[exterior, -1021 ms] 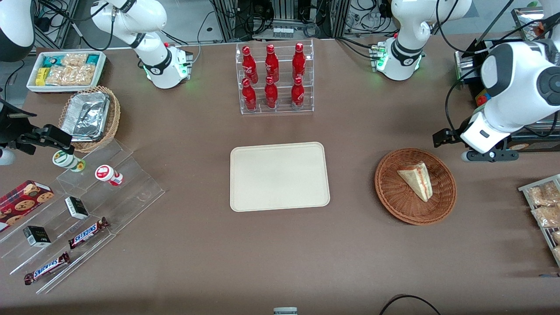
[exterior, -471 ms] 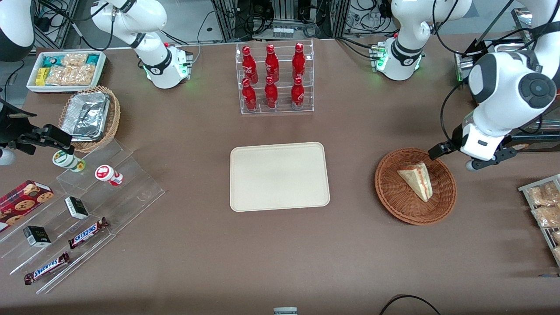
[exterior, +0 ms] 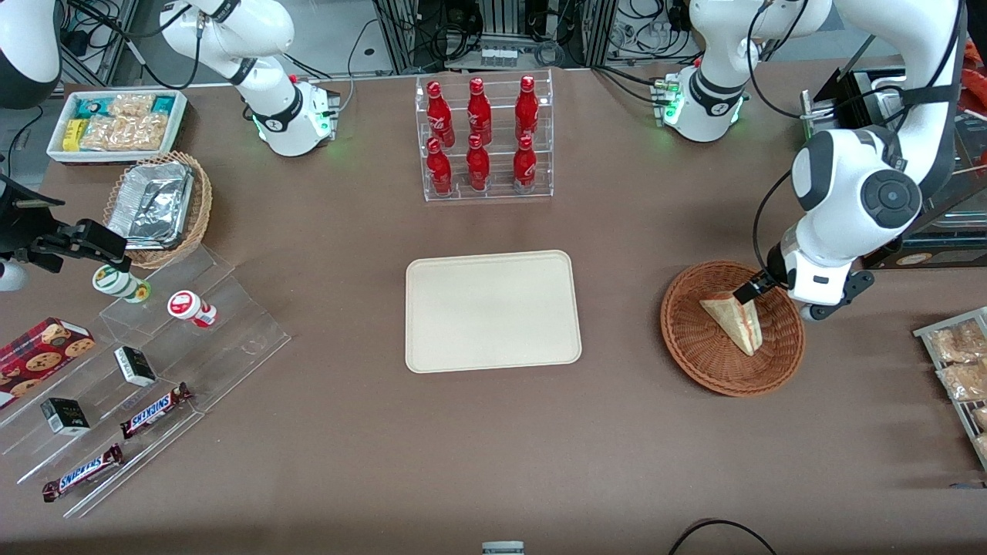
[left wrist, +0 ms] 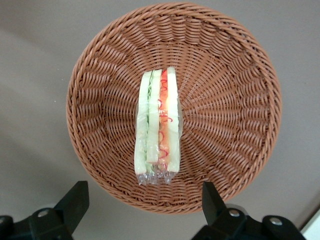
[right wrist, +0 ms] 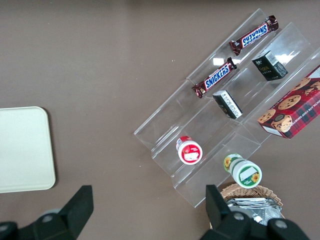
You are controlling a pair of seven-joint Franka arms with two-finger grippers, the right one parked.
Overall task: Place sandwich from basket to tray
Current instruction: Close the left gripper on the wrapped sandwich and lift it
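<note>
Hanging over the basket [exterior: 731,328] with its two fingers wide open, the gripper [left wrist: 142,205] holds nothing
One sandwich [left wrist: 158,125] lies in one of the two baskets on the counter [exterior: 347,432], and one bare tray [exterior: 492,311] sits well apart, near six red bottles [exterior: 480,135]
</note>
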